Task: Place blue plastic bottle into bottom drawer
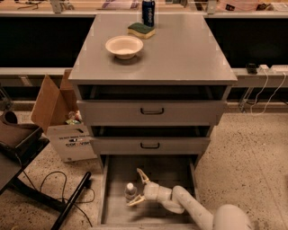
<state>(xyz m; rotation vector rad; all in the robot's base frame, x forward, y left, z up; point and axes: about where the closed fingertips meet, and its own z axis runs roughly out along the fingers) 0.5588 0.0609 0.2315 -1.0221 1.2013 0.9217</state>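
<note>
The bottom drawer (pixel 171 170) is pulled out, a wide grey tray under the two upper drawers. The blue plastic bottle (pixel 130 192) stands on the drawer floor at the left of centre, white cap up. My gripper (pixel 138 187) is inside the drawer just right of the bottle, fingers (pixel 143 175) spread wide open, one above and one below the bottle's side. The fingers do not close on the bottle. My white arm (pixel 189 206) reaches in from the lower right.
On the cabinet top (pixel 180 49) sit a white bowl (pixel 124 46), a green-yellow sponge (pixel 141 30) and a dark blue can (pixel 148 12). A cardboard box (pixel 63 121) stands left of the cabinet. Black cables and a dark stand (pixel 67 202) lie on the floor at lower left.
</note>
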